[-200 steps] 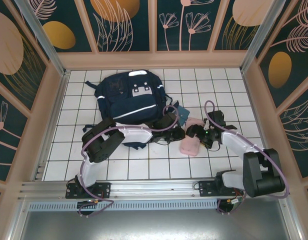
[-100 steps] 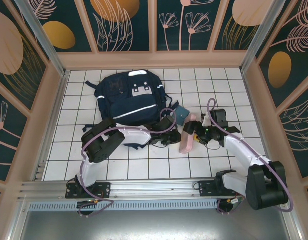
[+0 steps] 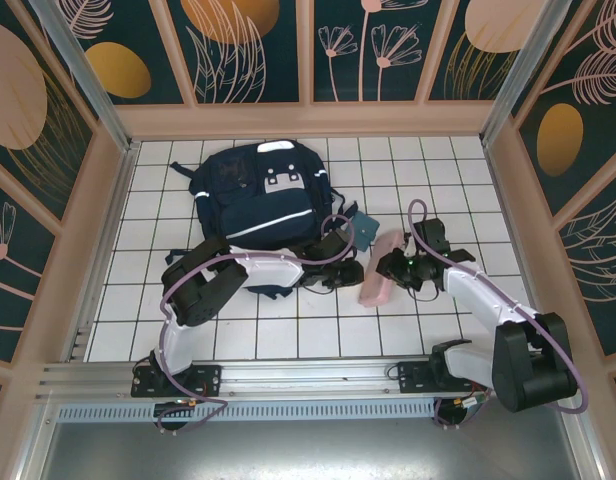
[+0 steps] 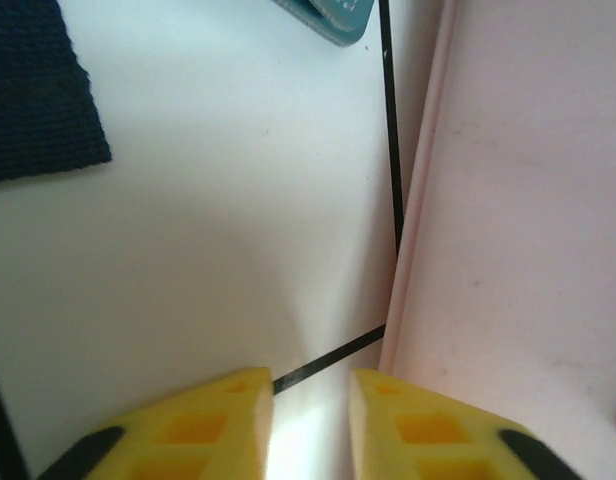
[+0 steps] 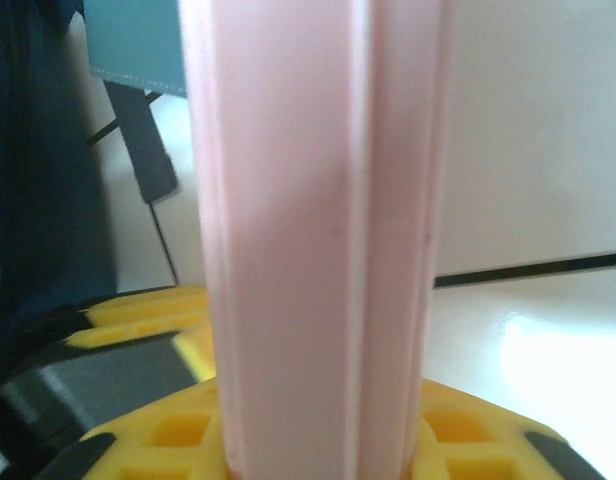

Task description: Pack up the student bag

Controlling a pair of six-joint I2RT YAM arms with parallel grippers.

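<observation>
Closed where it gaped a second ago, the right gripper (image 3: pixel 390 268) now pinches the pink pencil case (image 3: pixel 378 276).
At the case's 9 o'clock the left gripper (image 4: pixel 310 385) hangs, jaws narrow with nothing between. The student bag (image 3: pixel 260 200) lies flat at 11 o'clock on the tiled table (image 3: pixel 438 180), the case off its 4 o'clock corner.

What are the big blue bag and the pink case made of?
The bag looks like woven cloth, probably nylon or polyester: dull navy, creased, with shiny white stripes. The pink case looks smooth and matte with a ridge running along it, maybe soft plastic or rubbery silicone; it is hard to tell which.
</observation>
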